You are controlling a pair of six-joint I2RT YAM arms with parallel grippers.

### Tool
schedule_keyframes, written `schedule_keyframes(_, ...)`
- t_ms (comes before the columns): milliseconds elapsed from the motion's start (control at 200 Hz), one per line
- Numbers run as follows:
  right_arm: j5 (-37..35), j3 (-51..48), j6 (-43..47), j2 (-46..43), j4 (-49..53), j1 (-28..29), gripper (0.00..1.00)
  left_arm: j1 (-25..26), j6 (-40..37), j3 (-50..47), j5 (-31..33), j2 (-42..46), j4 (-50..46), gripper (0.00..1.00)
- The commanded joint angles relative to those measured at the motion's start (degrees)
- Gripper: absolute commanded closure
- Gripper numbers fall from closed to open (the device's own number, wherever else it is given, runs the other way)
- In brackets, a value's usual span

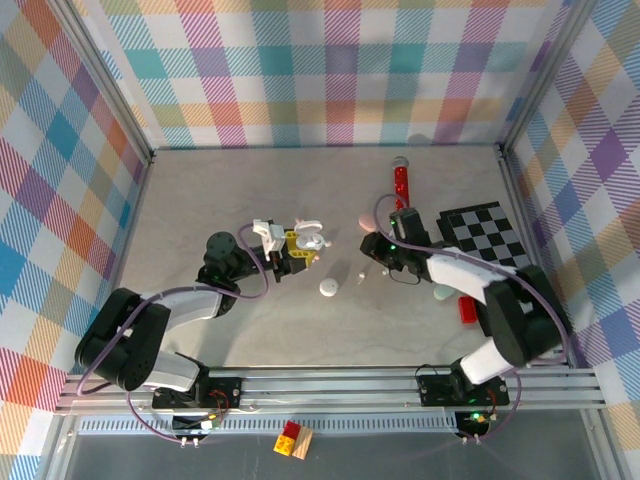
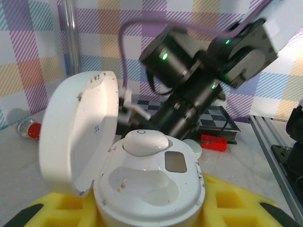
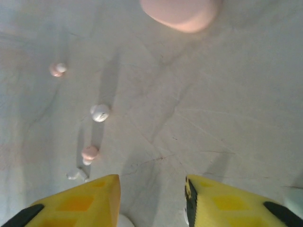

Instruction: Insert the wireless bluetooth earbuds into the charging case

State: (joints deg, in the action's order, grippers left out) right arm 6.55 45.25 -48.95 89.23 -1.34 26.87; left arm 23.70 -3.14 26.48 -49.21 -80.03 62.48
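Left hand (image 1: 297,245) clamps open charging case (image 2: 142,187), one earbud (image 2: 144,141) seated inside; right hand (image 3: 152,198) stands apart.

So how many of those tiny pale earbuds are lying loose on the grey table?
4 visible, strung along the grey table beyond the right gripper: a pinkish one farthest, a round white one, a pink one, a small whitish one nearest. More may be hidden.

white charging case (image 2: 151,189) open, tiny earbuds (image 3: 100,112) scattered
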Motion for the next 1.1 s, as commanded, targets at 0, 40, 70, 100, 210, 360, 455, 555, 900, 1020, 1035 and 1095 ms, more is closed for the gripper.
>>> schedule_keyframes(0, 0.35, 4.49, -10.45, 5.47, -5.49, 2.78, 0.66, -0.59, -2.32, -0.46, 0.04, 1.54, -1.22, 0.66)
schedule_keyframes(40, 0.55, 5.77, -11.21, 7.79, -5.99, 3.71, 0.67, -0.59, -2.31, -0.38, 0.01, 1.63, -1.31, 0.66)
schedule_keyframes(70, 0.70, 6.86, -11.84, 9.30, -6.23, 4.38, 0.67, -0.60, -2.31, -0.38, 0.06, 1.72, -1.39, 0.66)
schedule_keyframes(100, 0.83, 7.84, -12.27, 10.64, -6.59, 5.00, 0.68, -0.66, -2.35, -0.38, 0.07, 1.72, -1.39, 0.66)
schedule_keyframes(210, 1.47, 10.71, -14.16, 14.85, -8.09, 6.44, 0.68, -0.63, -2.23, -0.37, -0.13, 1.80, -1.31, 0.66)
schedule_keyframes(360, 1.66, 14.07, -16.30, 19.78, -8.79, 7.05, 0.68, -0.64, -2.16, -0.51, -0.32, 2.11, -1.39, 0.66)
schedule_keyframes(455, 2.80, 16.17, -17.44, 22.49, -9.05, 7.05, 0.70, -0.63, -2.14, -0.54, -0.34, 2.49, -1.56, 0.66)
schedule_keyframes(555, 3.08, 17.77, -18.02, 24.24, -9.02, 7.05, 0.73, -0.62, -2.15, -0.64, -0.37, 2.79, -1.94, 0.66)
schedule_keyframes(900, 2.33, 19.86, -15.96, 26.04, -7.77, 6.96, 0.74, -0.66, -2.26, -0.65, -0.62, 2.62, -2.01, 0.66)
schedule_keyframes(1020, 2.42, 20.54, -15.50, 26.61, -8.01, 6.88, 0.72, -0.61, -2.29, -0.68, -0.62, 2.69, -2.01, 0.66)
schedule_keyframes(1035, 2.43, 20.65, -15.43, 26.73, -8.05, 6.83, 0.72, -0.62, -2.24, -0.62, -0.62, 2.65, -2.01, 0.66)
schedule_keyframes(1095, 2.57, 21.13, -15.47, 27.28, -8.20, 6.66, 0.71, -0.64, -2.23, -0.62, -0.74, 2.60, -2.00, 0.66)
